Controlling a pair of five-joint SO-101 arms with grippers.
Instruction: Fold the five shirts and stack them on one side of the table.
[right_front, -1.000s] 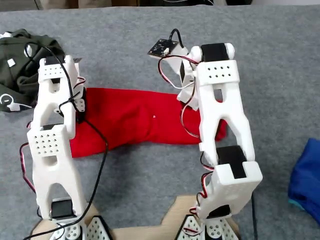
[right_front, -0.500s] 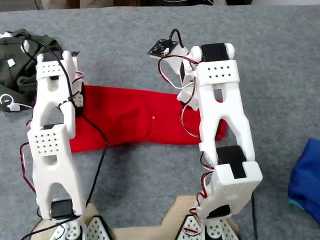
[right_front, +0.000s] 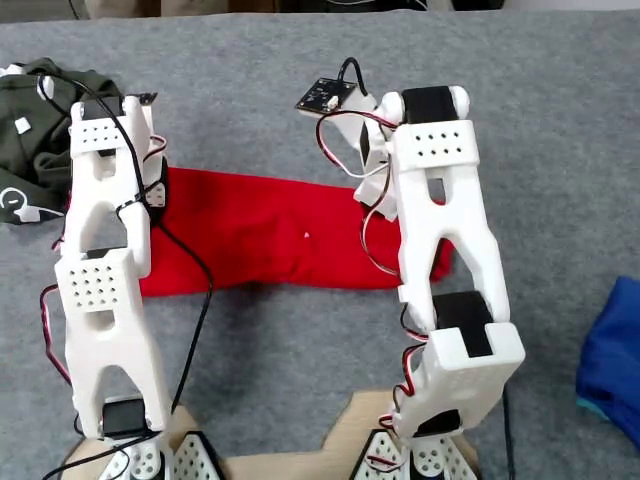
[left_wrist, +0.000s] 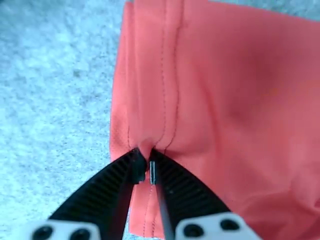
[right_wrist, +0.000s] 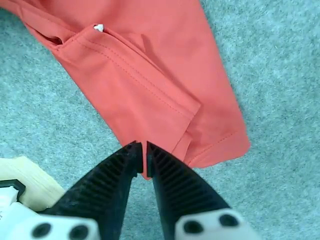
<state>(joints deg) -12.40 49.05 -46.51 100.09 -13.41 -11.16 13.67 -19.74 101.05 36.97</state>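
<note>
Lying stretched out flat across the grey counter (right_front: 560, 150), the red shirt (right_front: 260, 235) runs sideways between the two arms. The left gripper (left_wrist: 149, 165) sits at one short end of it. Its fingers are closed to a narrow slit, pinching a small pucker of fabric where two stitched seam lines meet. The right gripper (right_wrist: 144, 150) is at the opposite end, by the hem corner. Its fingers are drawn almost together, with a sliver of red cloth showing below between the empty tips. A dark green shirt (right_front: 30, 130) lies bunched at the counter's far left corner, just beside the left arm (right_front: 100, 260). A blue shirt (right_front: 610, 360) rests at the right edge, well apart from the red one.
</note>
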